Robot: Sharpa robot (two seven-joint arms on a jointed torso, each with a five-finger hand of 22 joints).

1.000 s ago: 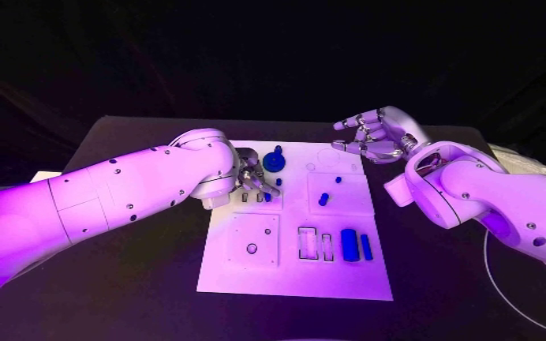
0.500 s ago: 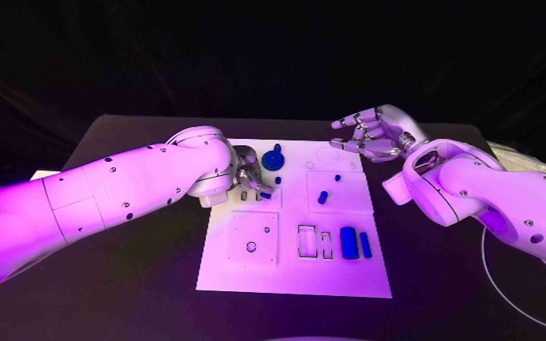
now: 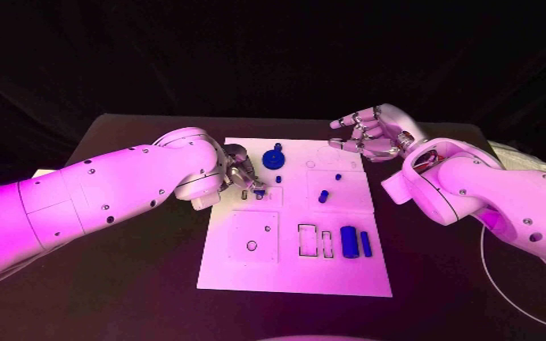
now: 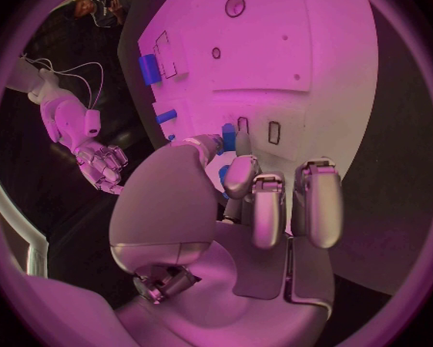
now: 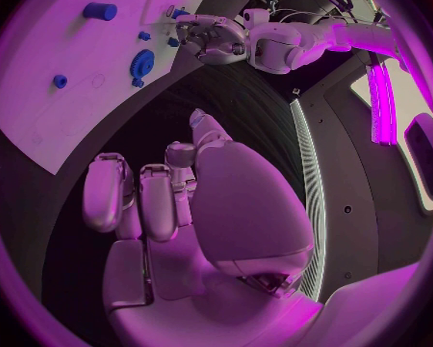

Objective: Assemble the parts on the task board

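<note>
Where the left hand (image 3: 242, 172) covered the task board (image 3: 296, 278), its fingers (image 4: 238, 175) pinched a small blue part (image 4: 229, 139) beside the slots, contact half hidden. Farther off, the right hand (image 3: 370, 134) hovered with fingers apart, holding nothing, over the dark surface (image 3: 455, 278).

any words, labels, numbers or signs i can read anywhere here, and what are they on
None: no readable text stands anywhere.
The task board bears only outlined slots and holes, no print.
The blue parts are plain.
Both arms show dark dots, not characters; the left robot hand and right robot hand carry no markings.
</note>
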